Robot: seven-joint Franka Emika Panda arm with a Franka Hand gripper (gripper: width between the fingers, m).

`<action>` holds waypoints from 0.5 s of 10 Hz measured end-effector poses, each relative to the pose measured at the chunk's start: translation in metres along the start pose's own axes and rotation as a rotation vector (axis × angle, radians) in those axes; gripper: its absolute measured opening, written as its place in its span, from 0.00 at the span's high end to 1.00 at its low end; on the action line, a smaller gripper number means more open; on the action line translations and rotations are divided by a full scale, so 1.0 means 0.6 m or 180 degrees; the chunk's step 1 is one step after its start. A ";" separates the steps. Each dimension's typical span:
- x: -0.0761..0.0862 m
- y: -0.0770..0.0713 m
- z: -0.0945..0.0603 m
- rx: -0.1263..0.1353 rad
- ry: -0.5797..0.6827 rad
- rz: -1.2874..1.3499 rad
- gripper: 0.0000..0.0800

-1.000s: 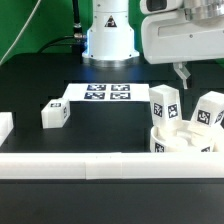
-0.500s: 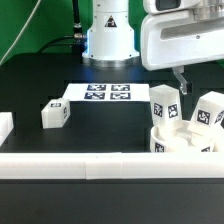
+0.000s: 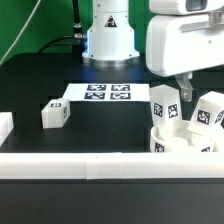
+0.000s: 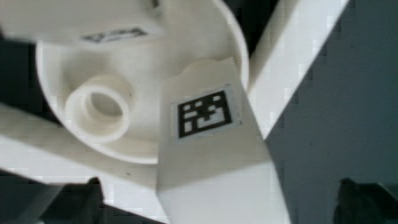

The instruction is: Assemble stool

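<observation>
Since a second earlier, the arm's white wrist housing had turned in the exterior view and dropped slightly. This left the gripper [image 3: 183,92] above the right one of the two standing legs at that view's lower right. The seat [image 3: 185,146] lay there, close behind the border rail [image 3: 80,165]. It carried the left upright leg [image 3: 164,105] and the right upright leg [image 3: 209,110]. A third leg [image 3: 55,114] sat loose at left-centre, well apart. In the wrist view the jaws appeared spread wide on either side of a tagged leg [image 4: 214,150], gripping nothing. An off-centre descent could clip a standing leg and tip it.
</observation>
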State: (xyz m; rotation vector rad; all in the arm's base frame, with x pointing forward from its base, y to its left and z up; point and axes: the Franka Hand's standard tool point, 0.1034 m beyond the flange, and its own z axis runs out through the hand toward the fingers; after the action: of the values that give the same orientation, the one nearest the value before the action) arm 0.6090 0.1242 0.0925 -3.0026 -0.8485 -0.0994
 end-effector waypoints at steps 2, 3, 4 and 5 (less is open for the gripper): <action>-0.004 0.002 0.008 -0.0033 -0.0046 -0.0427 0.19; -0.006 0.004 0.011 -0.0033 -0.0058 -0.0548 0.19; -0.009 0.006 0.014 -0.0030 -0.0068 -0.0541 0.19; -0.011 0.007 0.017 -0.0026 -0.0080 -0.0532 0.19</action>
State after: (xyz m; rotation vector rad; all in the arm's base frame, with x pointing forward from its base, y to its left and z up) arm 0.6062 0.1176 0.0820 -2.9410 -1.1032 -0.0680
